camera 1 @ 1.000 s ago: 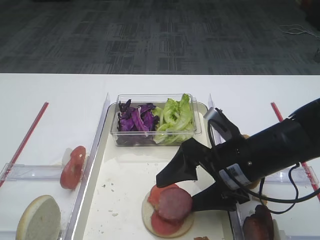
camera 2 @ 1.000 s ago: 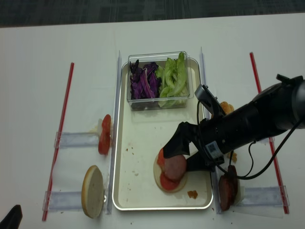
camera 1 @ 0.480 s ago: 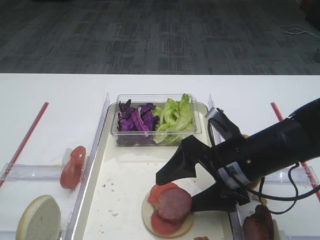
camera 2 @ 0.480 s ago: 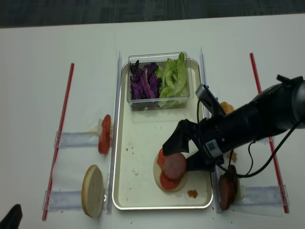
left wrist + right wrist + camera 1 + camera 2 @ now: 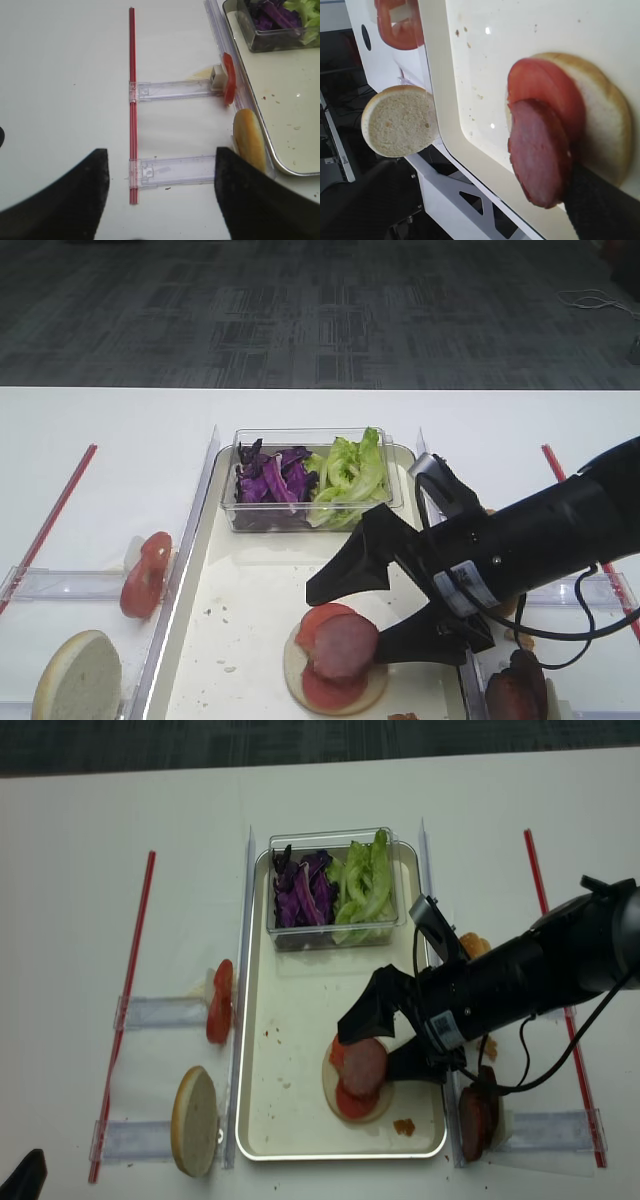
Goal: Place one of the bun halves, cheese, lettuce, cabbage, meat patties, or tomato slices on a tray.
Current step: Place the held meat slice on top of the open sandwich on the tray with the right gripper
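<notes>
A pinkish-brown meat patty (image 5: 345, 646) with a darker rim lies on bright red tomato slices (image 5: 318, 624) (image 5: 335, 680), stacked on a pale bun half near the front of the cream tray (image 5: 250, 600). The right gripper (image 5: 340, 625) straddles the patty with its fingers (image 5: 345, 575) spread wide; the lower finger seems to touch the patty's edge, though the wrist view is unclear. Another bun half (image 5: 78, 677) rests on the table (image 5: 100, 470) left of the tray. The left gripper's (image 5: 160, 195) fingers stand apart, holding nothing.
</notes>
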`<state>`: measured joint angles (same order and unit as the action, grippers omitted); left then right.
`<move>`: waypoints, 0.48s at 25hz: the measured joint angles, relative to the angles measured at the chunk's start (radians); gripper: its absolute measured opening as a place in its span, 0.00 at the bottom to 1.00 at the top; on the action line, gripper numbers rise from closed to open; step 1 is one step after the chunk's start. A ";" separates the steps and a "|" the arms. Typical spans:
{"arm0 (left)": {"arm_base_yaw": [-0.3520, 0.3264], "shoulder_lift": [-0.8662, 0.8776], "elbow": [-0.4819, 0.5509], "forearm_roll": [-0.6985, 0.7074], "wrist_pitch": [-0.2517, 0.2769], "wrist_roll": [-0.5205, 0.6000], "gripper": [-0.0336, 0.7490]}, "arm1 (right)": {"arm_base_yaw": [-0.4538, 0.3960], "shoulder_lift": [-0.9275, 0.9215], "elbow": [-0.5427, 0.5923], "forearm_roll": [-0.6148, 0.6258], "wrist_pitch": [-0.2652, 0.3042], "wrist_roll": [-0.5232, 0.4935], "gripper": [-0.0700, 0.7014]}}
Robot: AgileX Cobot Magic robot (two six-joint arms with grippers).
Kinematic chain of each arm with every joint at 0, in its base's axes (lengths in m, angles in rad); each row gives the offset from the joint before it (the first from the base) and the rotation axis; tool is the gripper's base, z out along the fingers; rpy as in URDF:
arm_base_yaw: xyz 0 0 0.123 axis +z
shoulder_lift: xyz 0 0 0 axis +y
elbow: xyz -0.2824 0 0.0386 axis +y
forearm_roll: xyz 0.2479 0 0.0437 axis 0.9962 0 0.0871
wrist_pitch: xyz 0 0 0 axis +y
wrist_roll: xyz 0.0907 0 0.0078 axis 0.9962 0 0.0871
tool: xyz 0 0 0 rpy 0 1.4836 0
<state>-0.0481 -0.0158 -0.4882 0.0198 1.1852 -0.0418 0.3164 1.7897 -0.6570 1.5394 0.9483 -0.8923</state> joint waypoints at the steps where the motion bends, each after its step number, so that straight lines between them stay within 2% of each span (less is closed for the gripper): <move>1: 0.000 0.000 0.000 0.000 0.000 0.000 0.59 | 0.000 0.000 0.000 0.000 0.000 0.000 0.98; 12: 0.000 0.000 0.000 0.000 0.000 0.000 0.59 | 0.000 -0.034 0.000 -0.053 -0.027 0.034 0.97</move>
<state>-0.0481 -0.0158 -0.4882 0.0198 1.1852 -0.0418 0.3164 1.7557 -0.6570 1.4859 0.9217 -0.8583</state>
